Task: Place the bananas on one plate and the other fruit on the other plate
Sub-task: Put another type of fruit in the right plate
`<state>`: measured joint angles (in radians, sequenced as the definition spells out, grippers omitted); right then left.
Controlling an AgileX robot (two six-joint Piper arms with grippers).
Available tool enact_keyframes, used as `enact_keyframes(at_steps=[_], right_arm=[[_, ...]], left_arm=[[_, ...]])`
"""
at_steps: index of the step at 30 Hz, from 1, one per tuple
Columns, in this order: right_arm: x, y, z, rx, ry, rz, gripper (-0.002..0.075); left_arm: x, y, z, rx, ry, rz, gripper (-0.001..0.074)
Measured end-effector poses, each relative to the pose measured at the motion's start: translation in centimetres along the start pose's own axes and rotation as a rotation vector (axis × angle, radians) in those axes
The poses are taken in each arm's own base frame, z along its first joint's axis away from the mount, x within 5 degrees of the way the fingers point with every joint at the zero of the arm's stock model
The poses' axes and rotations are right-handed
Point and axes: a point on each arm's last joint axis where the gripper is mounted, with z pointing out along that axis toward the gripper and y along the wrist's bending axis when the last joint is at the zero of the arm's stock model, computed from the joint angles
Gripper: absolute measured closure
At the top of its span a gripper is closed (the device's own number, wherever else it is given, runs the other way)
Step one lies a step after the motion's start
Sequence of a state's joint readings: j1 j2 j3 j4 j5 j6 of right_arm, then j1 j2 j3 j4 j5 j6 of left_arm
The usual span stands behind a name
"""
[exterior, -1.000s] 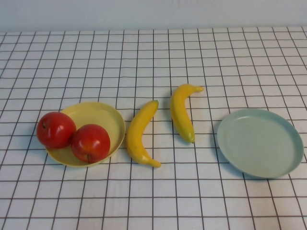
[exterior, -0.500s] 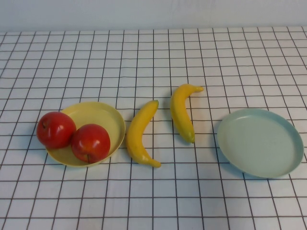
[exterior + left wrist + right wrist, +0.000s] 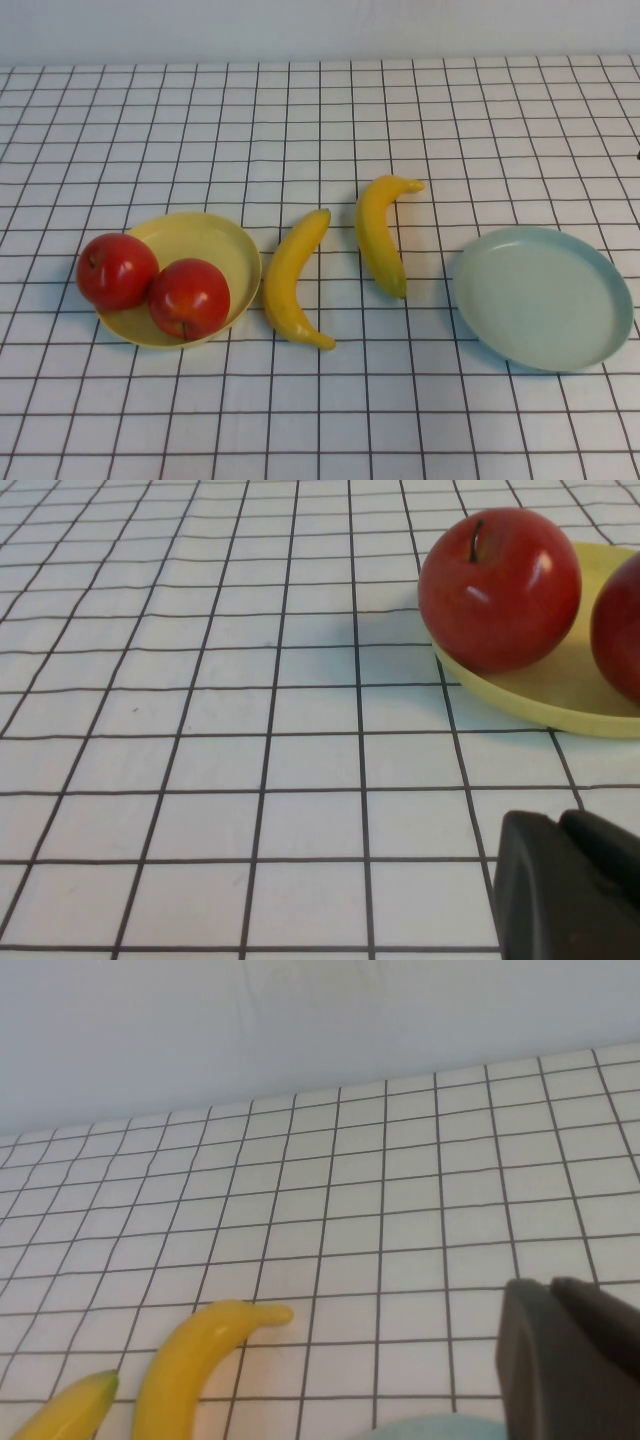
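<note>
Both red apples [image 3: 150,285] already lie on the pale yellow plate [image 3: 225,240] at the lower left of the high view, so the step in hand is, I judge, the first banana. The two bananas [image 3: 293,280] lie on the table [image 3: 320,110] in the middle of the frame, between the yellow plate and the bare blue-green plate [image 3: 545,298] at the right. The right claw [image 3: 565,1360] is clenched and holds nothing; it hangs at the lower right of its wrist view, well to the right of the bananas. The left claw [image 3: 565,885] is also clenched and without load, low beside the yellow plate. To do it well, the right claw should open first, come down over the middle of the nearer banana [image 3: 378,235], across its curve, and grip gently, because the glossy skin may slip.
</note>
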<state>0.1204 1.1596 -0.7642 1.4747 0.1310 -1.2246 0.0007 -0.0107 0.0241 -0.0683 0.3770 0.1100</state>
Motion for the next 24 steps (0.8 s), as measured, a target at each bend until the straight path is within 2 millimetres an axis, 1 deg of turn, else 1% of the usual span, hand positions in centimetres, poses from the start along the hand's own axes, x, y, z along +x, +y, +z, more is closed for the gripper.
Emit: enact_keyframes(at_steps=[12, 14, 16, 18, 24], right_arm=[[0.3, 0.3, 0.0, -0.036, 0.037, -0.044, 0.0742], [0.3, 0.3, 0.1, -0.025, 0.060, 0.038, 0.0743], [0.2, 0.3, 0.3, 0.003, 0.083, 0.178, 0.0743], [0.3, 0.5, 0.6, 0.035, 0.110, 0.227, 0.0743], [1.9, 1.6, 2.3, 0.095, 0.221, 0.112, 0.0742]], left_arm=[[0.0, 0.0, 0.0, 0.000, 0.000, 0.000, 0.0735], [0.0, 0.0, 0.0, 0.000, 0.000, 0.000, 0.0734], [0.0, 0.0, 0.0, 0.000, 0.000, 0.000, 0.0734], [0.0, 0.0, 0.0, 0.000, 0.000, 0.000, 0.0734], [0.0, 0.0, 0.0, 0.000, 0.000, 0.000, 0.0735]])
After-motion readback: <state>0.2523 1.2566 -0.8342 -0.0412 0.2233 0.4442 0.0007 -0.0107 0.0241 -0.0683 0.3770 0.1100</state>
